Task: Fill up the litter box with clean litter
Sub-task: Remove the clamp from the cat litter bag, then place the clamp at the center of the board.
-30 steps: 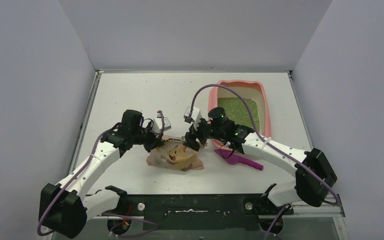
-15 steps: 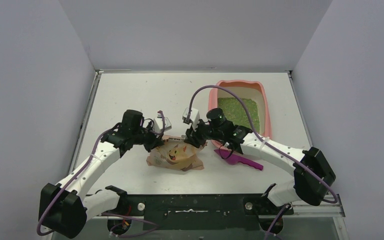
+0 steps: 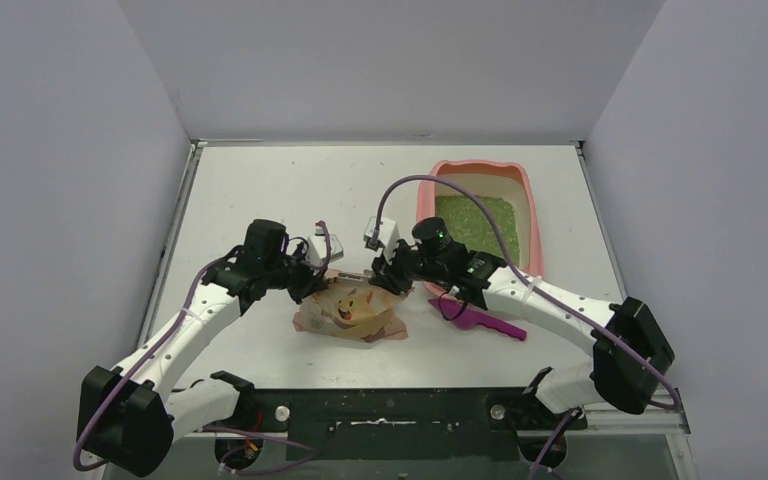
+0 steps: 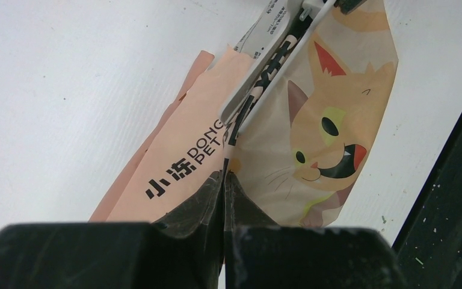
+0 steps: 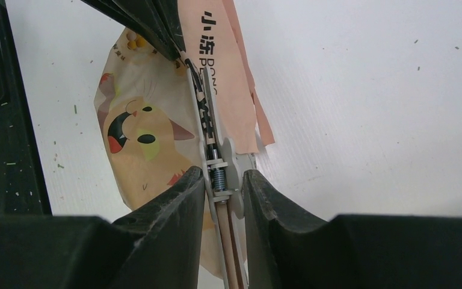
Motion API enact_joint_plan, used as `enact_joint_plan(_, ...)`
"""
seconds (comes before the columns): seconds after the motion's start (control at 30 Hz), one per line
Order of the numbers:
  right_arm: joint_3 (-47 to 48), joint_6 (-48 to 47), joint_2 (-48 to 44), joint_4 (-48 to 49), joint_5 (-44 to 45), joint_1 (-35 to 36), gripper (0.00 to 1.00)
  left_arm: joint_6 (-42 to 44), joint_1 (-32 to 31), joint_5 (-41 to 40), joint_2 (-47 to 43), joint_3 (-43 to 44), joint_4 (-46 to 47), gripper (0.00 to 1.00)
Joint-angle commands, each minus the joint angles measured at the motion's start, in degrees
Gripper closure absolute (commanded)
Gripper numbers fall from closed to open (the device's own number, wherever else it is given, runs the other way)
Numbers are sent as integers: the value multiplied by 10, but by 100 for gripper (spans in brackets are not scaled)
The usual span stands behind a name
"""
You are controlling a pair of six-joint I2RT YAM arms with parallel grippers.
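Now my right gripper (image 5: 224, 178) has narrowed from wide apart onto the grey plastic spring clip (image 5: 208, 129) sealing the peach cat-printed paper bag (image 4: 313, 120). Its jaws pinch the clip's handles. My left gripper (image 4: 224, 176) stays clamped on the bag's top edge. The pink rectangular plastic litter box (image 3: 424, 205), far right, holds some fine green litter (image 3: 475, 220). Squeezing the clip off should free the bag for pouring.

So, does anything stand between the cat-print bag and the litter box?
Yes: a grey clip clamps the cat-print bag's top shut. The right gripper's jaws clasp its spring end; the left gripper pinches the bag. Between bag and litter box, only the right arm.
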Motion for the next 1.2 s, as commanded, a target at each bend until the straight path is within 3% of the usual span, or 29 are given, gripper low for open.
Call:
enact_joint_plan(0.0,11,4,-57,45,63,1,98,-3,-2,-14,-9,-3,-4,100)
enact_joint_plan(0.2,-10,18,-90,59,94,1,100,-4,-5,-16,-8,-4,-1,100)
enact_joint_plan(0.4,-17,65,-153,-12,169,1,100,-14,-5,-30,-19,-5,12,100)
enact_joint_plan(0.5,-33,99,-206,-52,174,0,100,-25,-5,-33,-27,-9,28,85)
enact_joint_plan(0.7,-72,189,-267,-157,88,-1,99,-42,-5,-65,-59,-30,81,49)
enact_joint_plan(0.9,-151,246,-306,-170,38,-1,97,-65,-4,-98,-137,-83,181,18)
enact_joint_plan(1.17,-193,256,-294,-178,1,0,97,-91,-5,-182,-228,-149,293,13)
